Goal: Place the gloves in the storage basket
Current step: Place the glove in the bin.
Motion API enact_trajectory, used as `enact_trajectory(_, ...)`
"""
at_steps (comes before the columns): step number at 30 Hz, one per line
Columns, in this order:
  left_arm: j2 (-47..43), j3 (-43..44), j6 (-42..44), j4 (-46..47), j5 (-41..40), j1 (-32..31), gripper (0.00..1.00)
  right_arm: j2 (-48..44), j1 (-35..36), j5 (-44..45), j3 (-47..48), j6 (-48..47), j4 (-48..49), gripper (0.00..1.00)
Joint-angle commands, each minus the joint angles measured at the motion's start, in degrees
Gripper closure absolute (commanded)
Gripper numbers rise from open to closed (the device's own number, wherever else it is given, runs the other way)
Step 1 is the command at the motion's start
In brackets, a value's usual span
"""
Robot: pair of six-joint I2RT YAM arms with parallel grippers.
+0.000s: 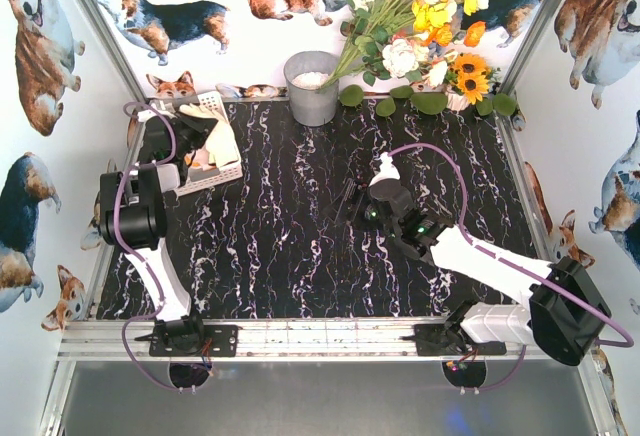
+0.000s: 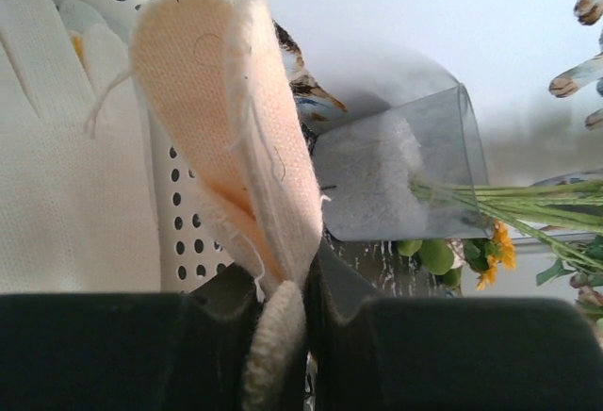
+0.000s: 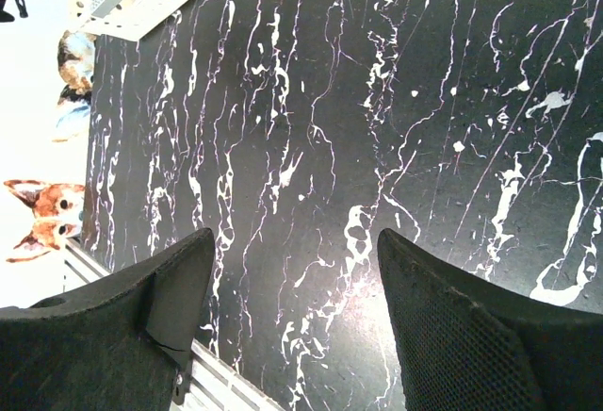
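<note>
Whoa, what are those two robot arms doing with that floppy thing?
They are tidying gloves into a basket. The left gripper is pinched shut on a cream knit glove and holds it right at the white storage basket, at the far left of the table. Another white glove shows beside it there. The right gripper is open with nothing in it, hanging over the black marble table.
</note>
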Motion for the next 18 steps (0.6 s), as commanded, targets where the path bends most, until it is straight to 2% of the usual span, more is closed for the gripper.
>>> enact_trajectory(1,1.07,1.67,4.05,1.15,-0.95,0.51,1.00,-2.08,-0.10,1.82,-0.24,0.52,1.52,0.28)
enact_trajectory(18,1.54,1.02,10.65,2.31,-2.01,4.07,1.00,-3.24,-0.12,1.69,-1.05,1.14,1.10,0.28)
